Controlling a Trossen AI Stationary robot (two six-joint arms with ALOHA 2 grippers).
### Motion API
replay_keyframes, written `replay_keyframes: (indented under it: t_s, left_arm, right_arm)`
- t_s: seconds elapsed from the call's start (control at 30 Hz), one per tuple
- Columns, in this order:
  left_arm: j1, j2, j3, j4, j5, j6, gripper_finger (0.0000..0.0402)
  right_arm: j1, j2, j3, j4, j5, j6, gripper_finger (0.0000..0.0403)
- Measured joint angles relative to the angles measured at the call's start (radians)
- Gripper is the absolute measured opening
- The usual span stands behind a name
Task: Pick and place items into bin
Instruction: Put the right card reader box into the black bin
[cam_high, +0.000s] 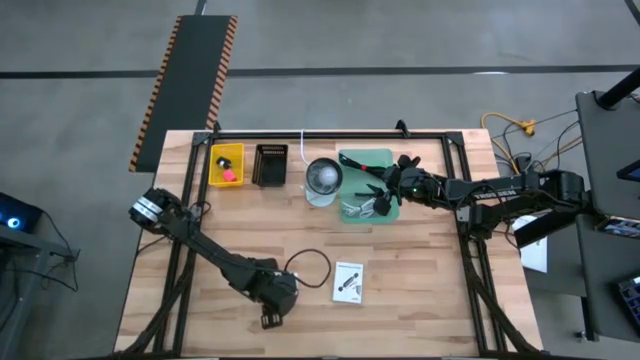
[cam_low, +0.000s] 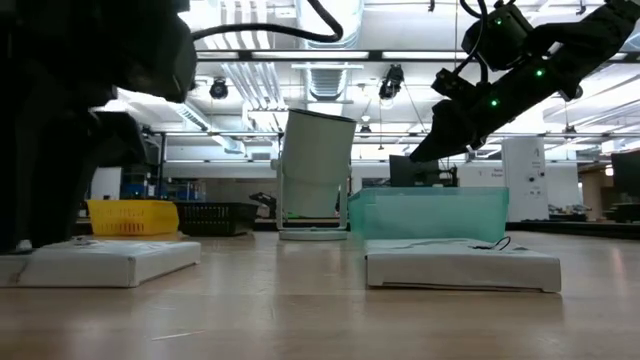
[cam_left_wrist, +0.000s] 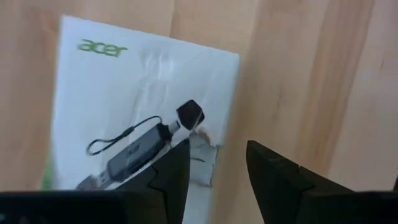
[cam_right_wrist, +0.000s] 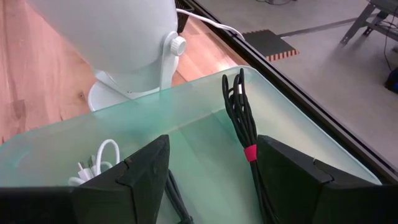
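My left gripper (cam_left_wrist: 217, 146) is open and points down over one edge of a white packet (cam_left_wrist: 143, 81) printed with a black adapter. My arm (cam_high: 272, 300) hides that packet from above, but it lies flat in the low view (cam_low: 100, 262). A second white packet (cam_high: 348, 282) lies flat to its right, and a loop of my left arm's black cable (cam_high: 312, 262) arches above the table. My right gripper (cam_right_wrist: 211, 146) is open and hangs over the green translucent bin (cam_high: 372, 158). A black cable bundle (cam_right_wrist: 239, 109) with a red tie and a white cable (cam_right_wrist: 99, 162) lie inside the bin.
A white round-headed device (cam_high: 322, 178) stands on its base just left of the green bin. A yellow tray (cam_high: 227, 165) with a red piece inside and a black tray (cam_high: 270, 165) sit along the far edge. Bare wood lies left of and near the packets.
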Motion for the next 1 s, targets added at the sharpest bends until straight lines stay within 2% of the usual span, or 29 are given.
replay_keyframes:
  t_s: [0.1, 0.33, 0.4, 0.57, 0.83, 0.9, 1.0]
  left_arm:
    - [0.000, 0.015, -0.043, 0.078, 0.002, 0.006, 0.0141]
    - [0.000, 0.072, -0.070, 0.081, 0.029, 0.047, 0.0129]
    - [0.000, 0.074, -0.070, 0.071, 0.029, 0.080, 0.0105]
    - [0.002, 0.064, -0.071, 0.063, 0.038, 0.136, 0.0015]
    - [0.009, -0.035, -0.077, 0.010, 0.055, 0.194, 0.0002]
    - [0.013, -0.083, -0.077, -0.023, 0.033, 0.206, 0.0001]
    - [0.022, -0.164, -0.074, -0.105, -0.054, 0.208, 0.0001]
  right_arm:
    - [0.000, 0.000, 0.000, 0.000, 0.000, 0.000, 0.0226]
    - [0.000, 0.000, 0.000, 0.000, 0.000, 0.000, 0.0226]
    - [0.000, 0.000, 0.000, 0.000, 0.000, 0.000, 0.0226]
    - [0.000, 0.000, 0.000, 0.001, 0.000, 0.000, 0.0226]
    - [0.000, 0.000, -0.001, 0.001, 0.000, 0.000, 0.0226]
    - [0.000, 0.000, -0.001, 0.002, 0.000, 0.000, 0.0226]
    - [0.000, 0.000, -0.001, 0.003, 0.000, 0.000, 0.0226]
